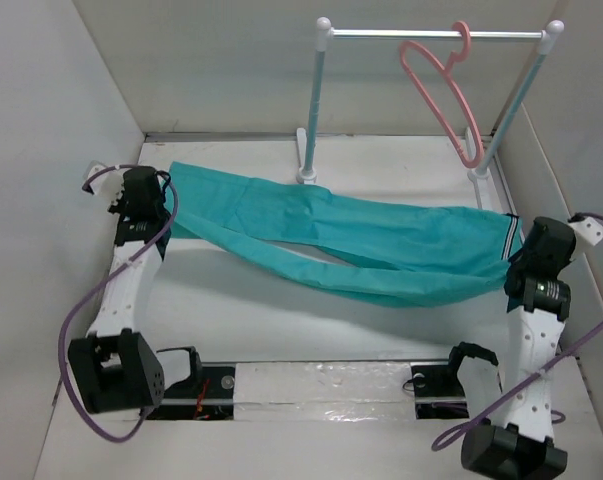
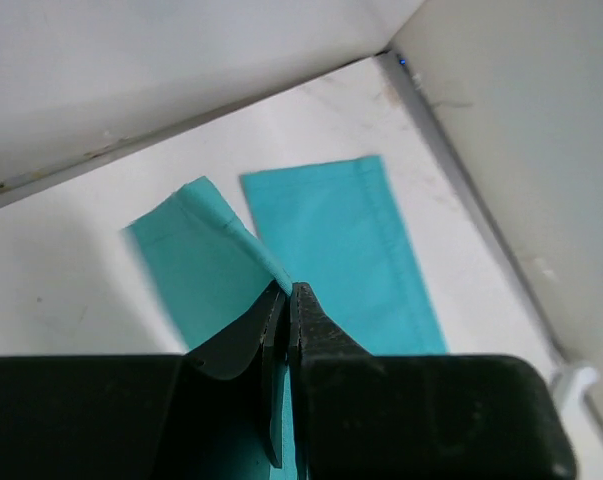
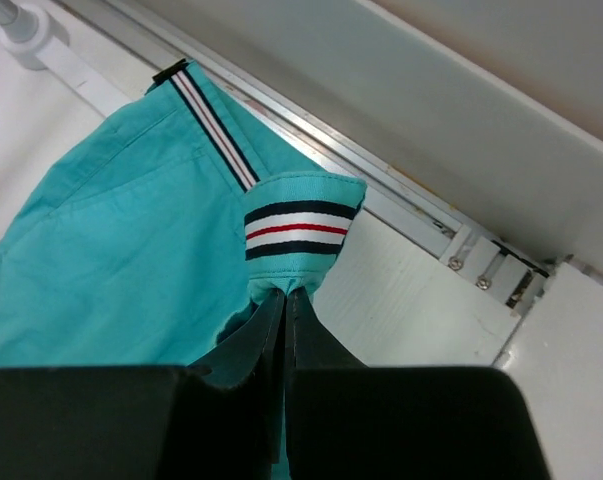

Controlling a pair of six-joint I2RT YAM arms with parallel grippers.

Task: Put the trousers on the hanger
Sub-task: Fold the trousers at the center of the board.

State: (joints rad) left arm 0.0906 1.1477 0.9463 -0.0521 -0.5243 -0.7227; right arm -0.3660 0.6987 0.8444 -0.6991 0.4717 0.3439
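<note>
The teal trousers (image 1: pixel 351 240) stretch across the table between my two grippers, legs to the left, striped waistband to the right. My left gripper (image 1: pixel 166 205) is shut on a leg end, seen pinched in the left wrist view (image 2: pixel 289 290), with the trousers' other leg end (image 2: pixel 331 240) lying beyond it. My right gripper (image 1: pixel 513 252) is shut on the waistband (image 3: pixel 299 228), pinched at the fingertips in the right wrist view (image 3: pixel 286 292). The pink hanger (image 1: pixel 443 88) hangs by its hook from the rail at the back right, apart from the trousers.
The white-and-grey rail stand (image 1: pixel 431 35) stands at the back, its left foot (image 1: pixel 306 165) touching the trousers' far edge and its right foot (image 1: pixel 481 175) near the waistband. White walls enclose the table on the left, back and right.
</note>
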